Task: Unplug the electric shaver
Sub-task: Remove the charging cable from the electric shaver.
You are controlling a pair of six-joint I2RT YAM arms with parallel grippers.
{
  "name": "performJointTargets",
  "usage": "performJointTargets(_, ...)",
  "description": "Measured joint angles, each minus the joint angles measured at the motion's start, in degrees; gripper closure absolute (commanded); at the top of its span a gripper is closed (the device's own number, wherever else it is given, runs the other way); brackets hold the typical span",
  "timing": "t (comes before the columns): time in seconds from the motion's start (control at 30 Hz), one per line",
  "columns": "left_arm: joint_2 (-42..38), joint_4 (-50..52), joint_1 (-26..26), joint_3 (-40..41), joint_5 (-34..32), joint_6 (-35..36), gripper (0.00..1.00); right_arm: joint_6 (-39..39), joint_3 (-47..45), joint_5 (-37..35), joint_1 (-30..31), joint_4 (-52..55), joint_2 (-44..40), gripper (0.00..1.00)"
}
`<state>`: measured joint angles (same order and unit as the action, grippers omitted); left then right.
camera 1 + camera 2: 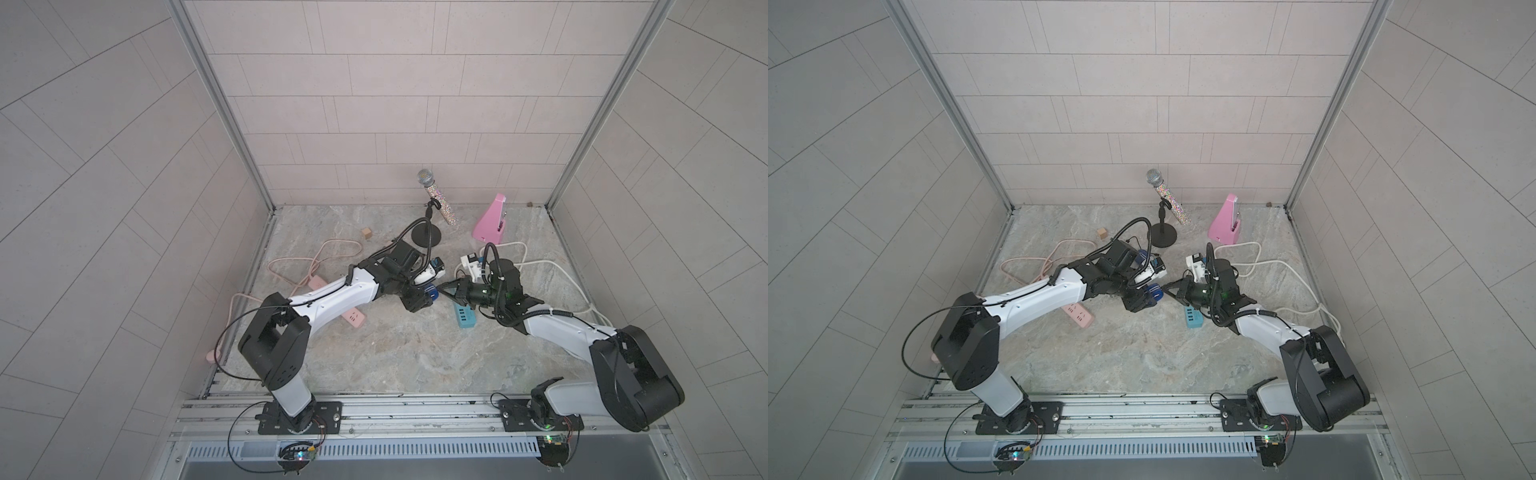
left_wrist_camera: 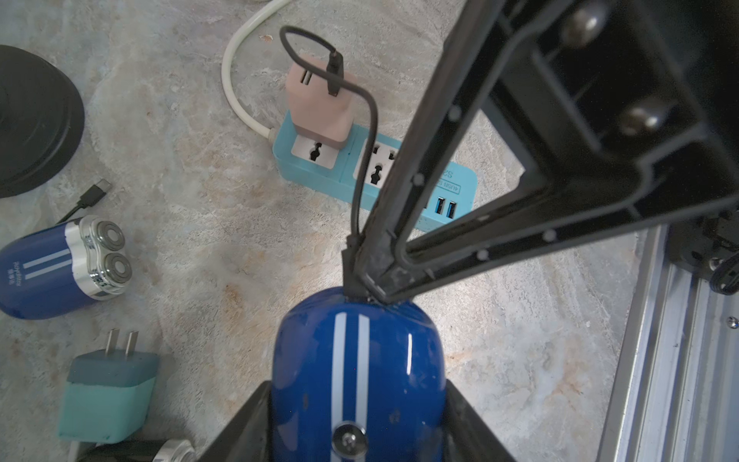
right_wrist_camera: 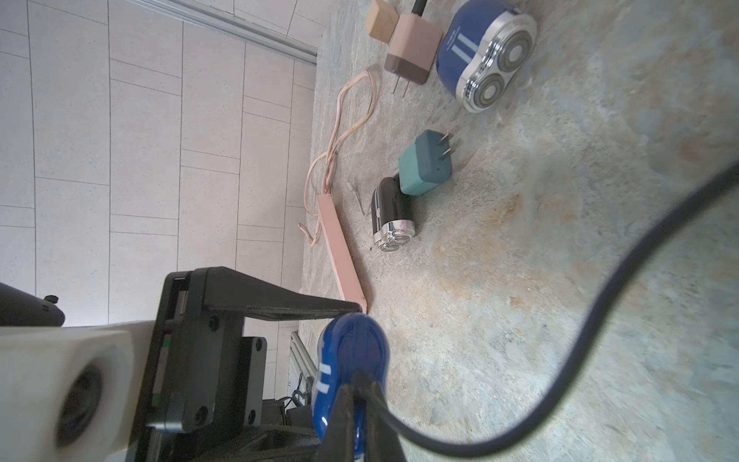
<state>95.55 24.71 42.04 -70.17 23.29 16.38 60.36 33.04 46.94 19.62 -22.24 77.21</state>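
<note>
The electric shaver [image 2: 360, 380], blue with two white stripes, is clamped between the fingers of my left gripper [image 2: 358, 404], just above the marble floor. My right gripper [image 3: 360, 384] is shut on the black cable plug where it enters the shaver's [image 3: 352, 344] end. From there the black cable [image 2: 370, 132] loops back to a pink charger [image 2: 320, 100] standing in the teal power strip [image 2: 312, 172]. In both top views the two grippers meet tip to tip at mid-floor, left gripper [image 1: 430, 291] against right gripper [image 1: 442, 289], with the strip [image 1: 1194, 319] just beside them.
A second blue shaver [image 2: 60, 268], a loose teal charger [image 2: 108, 396] and a black shaver [image 3: 392, 216] lie nearby. A pink power strip [image 1: 353, 319] lies under my left arm. A microphone on a stand [image 1: 436, 199], a pink object [image 1: 492, 218] and a wooden cube [image 1: 366, 232] stand near the back wall.
</note>
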Motion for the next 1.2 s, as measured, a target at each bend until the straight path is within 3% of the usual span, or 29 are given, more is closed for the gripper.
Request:
performJointTargets(0.57,-3.3,-3.9,0.3,2.2,2.0,-2.1,0.56,-5.4,2.3,-2.8,-0.3,8.0,-5.9,1.0)
performJointTargets(1.2,-4.4,-9.6,1.2,7.0,2.9,-5.4,0.58,-6.7,3.0,-2.2,-0.8,12.1,-5.9,1.0)
